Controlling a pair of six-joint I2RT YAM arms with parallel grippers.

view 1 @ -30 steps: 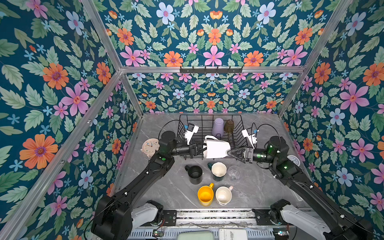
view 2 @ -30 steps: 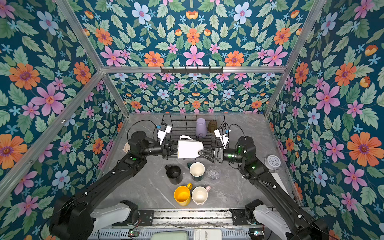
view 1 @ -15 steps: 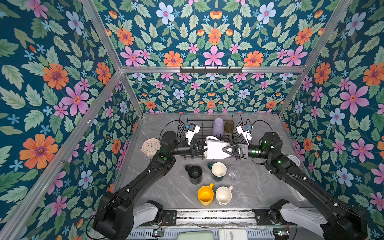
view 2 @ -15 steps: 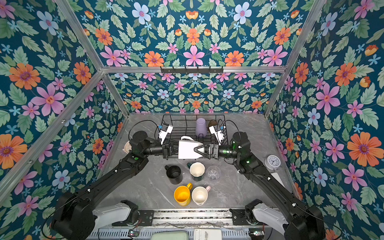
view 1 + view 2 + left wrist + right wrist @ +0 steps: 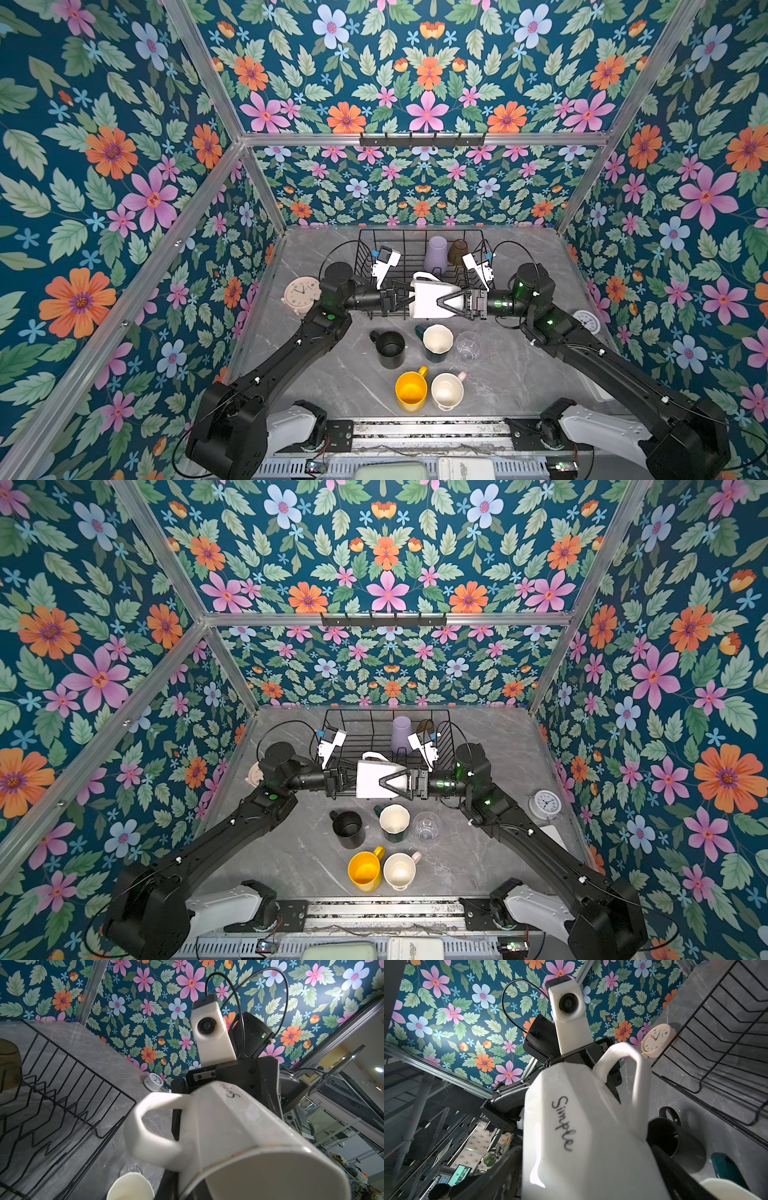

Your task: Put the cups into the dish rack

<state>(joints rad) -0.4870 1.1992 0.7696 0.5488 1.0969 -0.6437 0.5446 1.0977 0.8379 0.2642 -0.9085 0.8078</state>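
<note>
A white mug [image 5: 432,297] [image 5: 376,779] hangs on its side above the front edge of the black wire dish rack [image 5: 365,257] [image 5: 386,711]. My left gripper [image 5: 409,299] is shut on its rim. The right gripper [image 5: 441,301] stands open with its fingers [image 5: 504,1176] straddling the mug's base [image 5: 581,1136]; I cannot see whether they touch it. A lilac tumbler [image 5: 436,253] and an olive-brown tumbler [image 5: 457,251] stand upside down in the rack. On the table stand a black mug [image 5: 390,349], a green mug [image 5: 436,343], a clear glass [image 5: 467,345], a yellow mug [image 5: 410,390] and a cream mug with a pink handle [image 5: 446,390].
A pink clock [image 5: 301,295] stands left of the rack, close behind my left arm. A white clock [image 5: 587,322] sits by the right wall. A black hook rail [image 5: 422,139] hangs on the back wall. The loose cups cluster just below both grippers.
My right gripper has moved left and now has its open fingers around the white mug's base. The left gripper has kept the mug almost still.
</note>
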